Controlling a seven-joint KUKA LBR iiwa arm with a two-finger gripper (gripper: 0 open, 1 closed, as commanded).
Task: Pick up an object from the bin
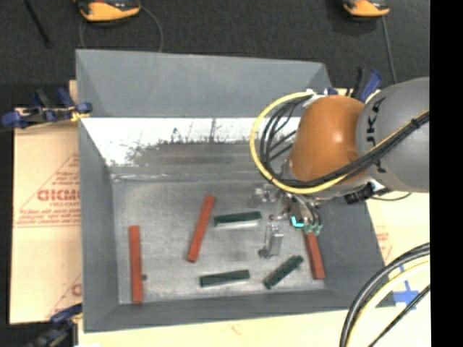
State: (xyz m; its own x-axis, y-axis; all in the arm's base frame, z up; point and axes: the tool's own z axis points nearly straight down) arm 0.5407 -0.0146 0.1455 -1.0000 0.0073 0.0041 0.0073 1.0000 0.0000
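Along the left wall of the grey bin an orange stick lies on the floor, running near to far. Right of it, toward the middle, a second orange stick, the slanted one, leans with its far end to the right. Next come two dark green bars: the far green bar lying crosswise, and the near green bar by the near wall. The tool hangs low over bare floor just right of the far green bar, under the arm's orange cover. Whether it is apart or together I cannot tell, and nothing can be made out in it. Near and right of it lies a tilted green bar. A right-hand orange stick lies beside the right wall, its far end hidden under the wrist.
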